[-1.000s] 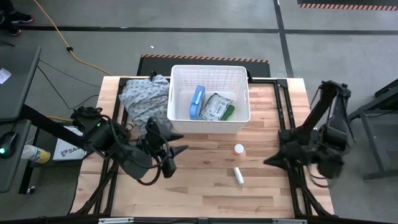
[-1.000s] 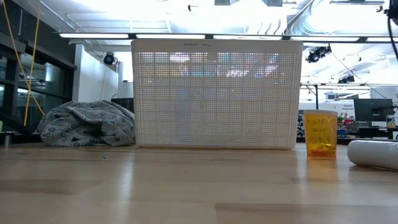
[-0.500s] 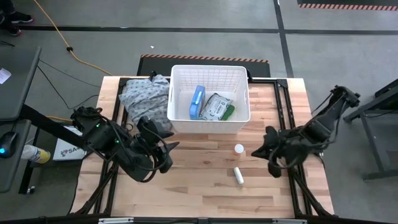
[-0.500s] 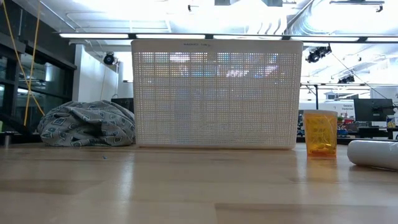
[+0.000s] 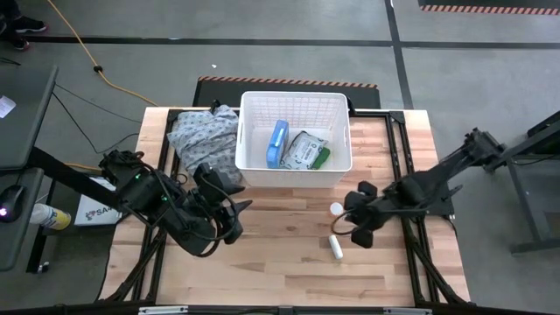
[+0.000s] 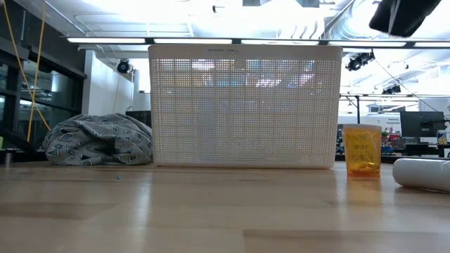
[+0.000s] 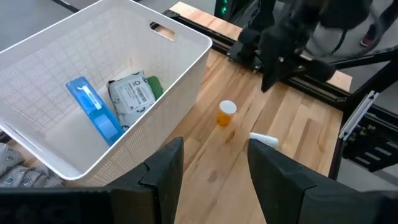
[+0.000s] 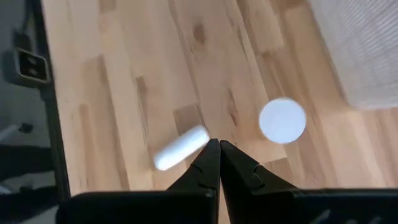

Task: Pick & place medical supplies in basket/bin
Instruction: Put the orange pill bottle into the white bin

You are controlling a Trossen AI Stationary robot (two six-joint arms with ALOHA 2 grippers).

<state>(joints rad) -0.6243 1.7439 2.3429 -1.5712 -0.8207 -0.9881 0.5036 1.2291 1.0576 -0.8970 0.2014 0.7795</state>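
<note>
2 items left: vial [image 5: 336, 209], tube [image 5: 335, 246], R jaws [image 5: 349, 222] closed above

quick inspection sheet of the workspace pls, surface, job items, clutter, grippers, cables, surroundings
surface: wooden table, bare planks at front.
job's things: blue-white packet, grey-white pack and green bar in the white basket; orange vial and white tube on the table.
clutter: grey patterned cloth beside the basket.
grippers: left gripper open, front left; right gripper shut, empty, above vial and tube.
cables: orange cable on the floor.
surroundings: lit workshop, a person's feet seen.
</note>
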